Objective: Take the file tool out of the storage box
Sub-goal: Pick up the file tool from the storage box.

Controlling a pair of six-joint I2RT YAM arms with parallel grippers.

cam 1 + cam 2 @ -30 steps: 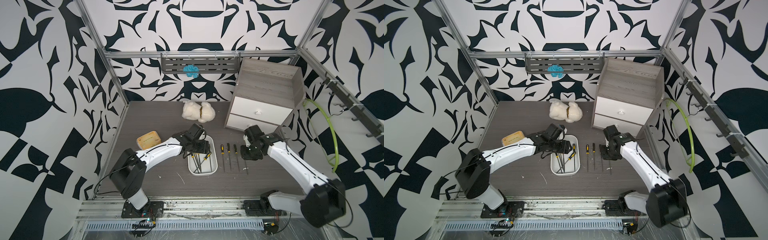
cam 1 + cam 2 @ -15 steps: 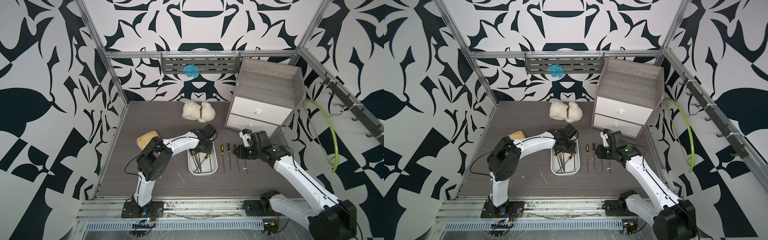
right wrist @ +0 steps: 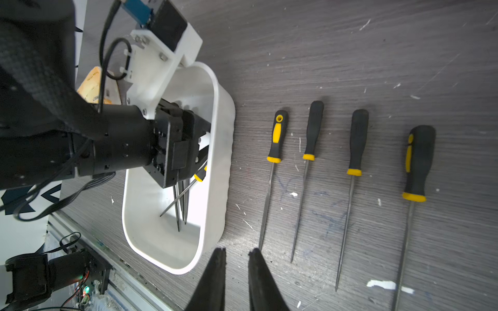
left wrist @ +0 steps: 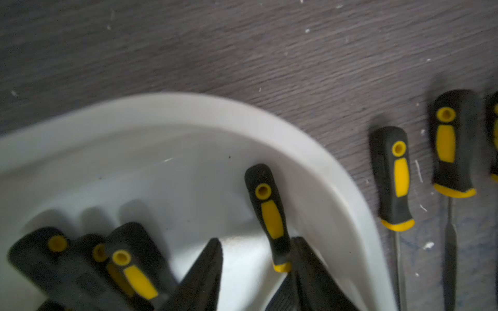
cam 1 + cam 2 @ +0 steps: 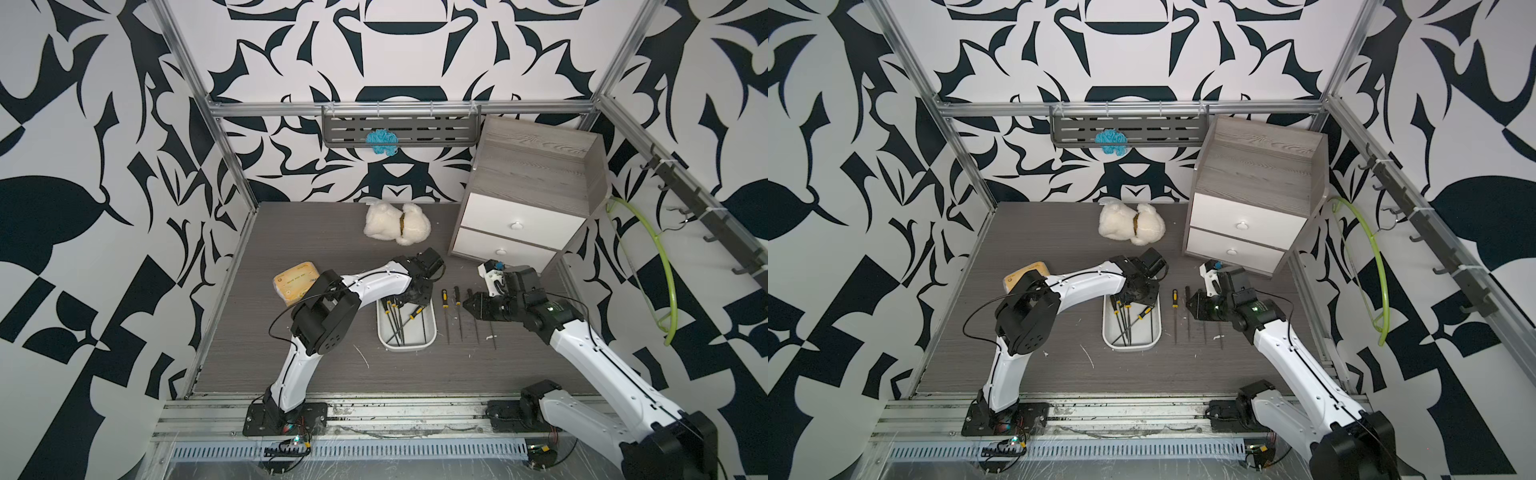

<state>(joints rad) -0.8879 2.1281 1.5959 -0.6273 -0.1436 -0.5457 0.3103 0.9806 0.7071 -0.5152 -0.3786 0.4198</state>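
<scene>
The storage box [image 5: 407, 348] [image 5: 1131, 348] is a shallow white tub near the table's middle. Several black-and-yellow file tools [image 5: 398, 326] [image 5: 1125, 324] lie in it. My left gripper [image 5: 409, 304] [image 5: 1138, 301] reaches down into its far end. In the left wrist view this gripper [image 4: 257, 239] is open. One file handle [image 4: 269, 212] rests against one finger; the other finger is apart from it. More handles [image 4: 121, 264] are bunched to one side. My right gripper [image 5: 465, 305] [image 3: 237, 249] hovers over the table right of the box, open by a narrow gap, with nothing in it.
Several files [image 5: 446, 316] [image 3: 275, 150] lie in a row on the table right of the box. A grey cabinet [image 5: 532, 187] stands at the back right. A white plush toy [image 5: 397, 224] lies at the back. A yellow packet [image 5: 295, 282] lies at the left.
My left gripper has shifted right inside the box beside the lone file, and its jaws have narrowed. My right gripper has lifted off the row of files and turned toward the box.
</scene>
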